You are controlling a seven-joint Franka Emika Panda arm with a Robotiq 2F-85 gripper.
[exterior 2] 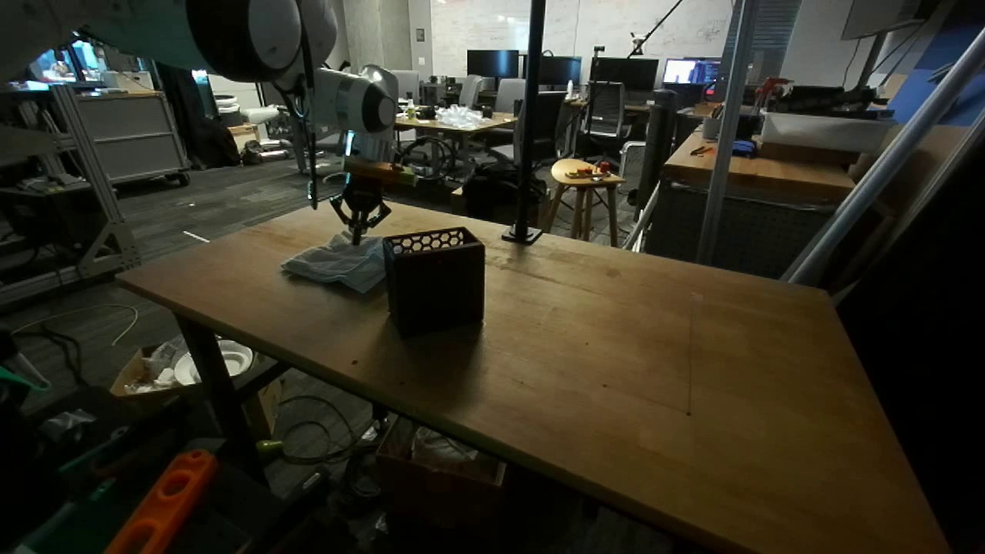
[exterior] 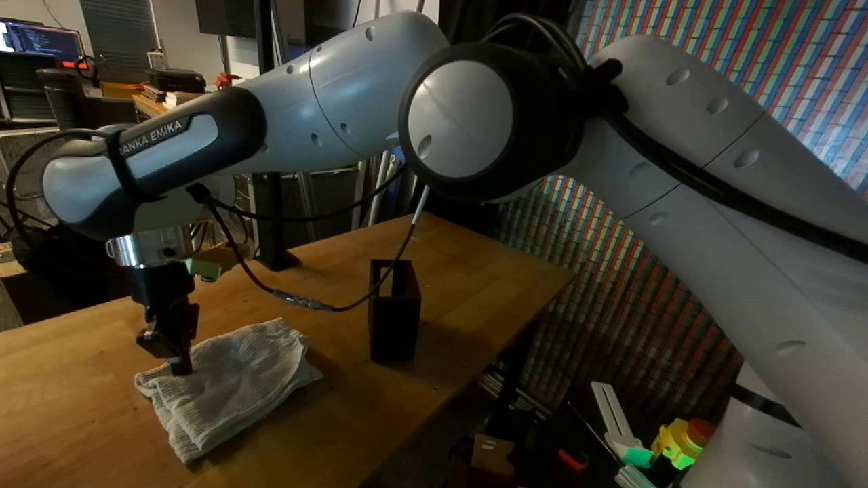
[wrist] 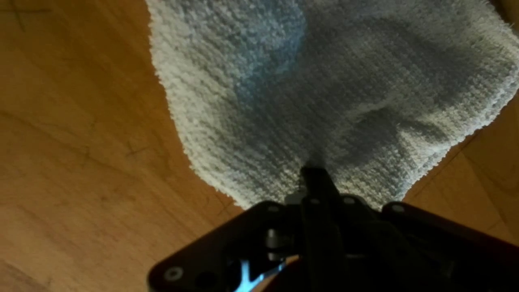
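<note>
Here's the gripper (exterior: 181, 368), lower left in an exterior view, tips right down on the cloth (exterior: 251, 379), which lies folded and rumpled on the table (exterior: 68, 400). Its 2 fingers (wrist: 314, 178) are closed together, no gap that I can see; whether they've nipped a fold, I can't tell. In the wrist view they meet the cloth low in the frame, near its bottom edge. Steady: I'd want light downward pressure, and any sideways drag kept slow, or the fabric may bunch. Mind the box (exterior 2: 435, 285), centre of the frame in an exterior view, upright and near the cloth! A drooping cable (exterior: 302, 300) crosses in front of it and could snag. The post (exterior 2: 527, 115), upper middle, stands well apart.
</note>
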